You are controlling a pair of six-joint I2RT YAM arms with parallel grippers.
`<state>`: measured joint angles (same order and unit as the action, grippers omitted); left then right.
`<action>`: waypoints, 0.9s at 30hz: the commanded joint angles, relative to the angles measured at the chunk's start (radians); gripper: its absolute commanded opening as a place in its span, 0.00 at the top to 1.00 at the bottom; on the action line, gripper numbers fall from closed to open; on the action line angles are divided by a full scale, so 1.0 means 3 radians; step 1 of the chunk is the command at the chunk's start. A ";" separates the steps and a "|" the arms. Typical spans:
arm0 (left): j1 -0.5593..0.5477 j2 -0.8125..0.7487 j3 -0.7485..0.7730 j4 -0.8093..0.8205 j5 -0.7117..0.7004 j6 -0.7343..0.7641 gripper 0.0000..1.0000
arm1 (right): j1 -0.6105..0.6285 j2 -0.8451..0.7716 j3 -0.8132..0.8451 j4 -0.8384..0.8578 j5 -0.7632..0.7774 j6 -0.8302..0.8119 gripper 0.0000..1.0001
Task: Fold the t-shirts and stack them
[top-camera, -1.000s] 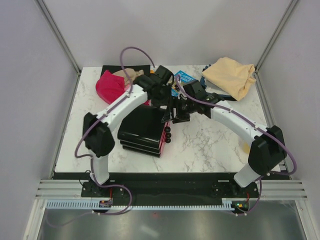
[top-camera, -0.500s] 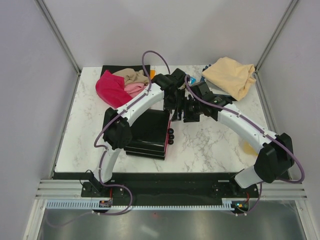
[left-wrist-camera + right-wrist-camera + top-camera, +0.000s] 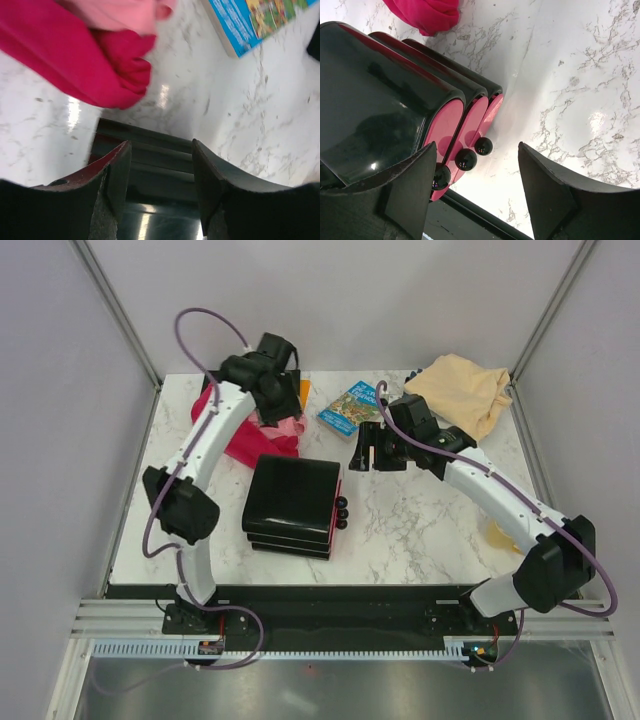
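Red shirt (image 3: 235, 440) lies crumpled at the back left of the tabletop (image 3: 420, 520), with the pink shirt (image 3: 283, 430) bunched on top of it along its right side, the two touching. Neither is spread, neither is folded. The cream shirt (image 3: 462, 392) sits in its own loose heap in the back right corner, well apart from the pair.

The left gripper (image 3: 160, 150) hangs over the near edge of the red-and-pink pile, jaws wide, nothing between them. The right gripper (image 3: 477, 150) is over bare marble near the middle, jaws also spread wide and empty, with the black stack (image 3: 293, 500) just to its left. The book (image 3: 350, 406) lies between the two grippers at the back.

Both grippers have just come away from the black stack, with no fold made and no stack of shirts begun. The next move calls for the left gripper to drop onto one shirt only, likely the pink one on top, and pinch a single edge so that the red does not drag along. It then needs open marble to spread the shirt flat, clear of the stack and the book.
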<state>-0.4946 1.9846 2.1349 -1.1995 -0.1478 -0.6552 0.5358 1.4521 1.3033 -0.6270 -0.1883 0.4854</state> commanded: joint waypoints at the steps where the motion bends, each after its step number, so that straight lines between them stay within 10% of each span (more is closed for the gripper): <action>1: 0.0400 -0.0494 -0.0096 -0.0143 -0.0100 0.0056 0.41 | -0.0022 0.0017 0.0165 0.0060 -0.0012 -0.0105 0.27; 17: 0.0539 -0.2038 -0.2380 -0.0077 0.0104 0.0185 0.35 | -0.0017 0.0390 0.0426 0.0116 -0.0492 -0.0151 0.24; 27: 0.0554 -0.2427 -0.2887 0.0102 0.0447 0.0297 0.35 | -0.0017 0.0493 0.0508 0.0239 -0.0844 -0.0110 0.24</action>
<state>-0.3302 1.2919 1.3308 -1.1786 -0.0746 -0.6174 0.5327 1.6001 1.4014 -0.6075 -0.3653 0.4515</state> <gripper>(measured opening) 0.647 0.761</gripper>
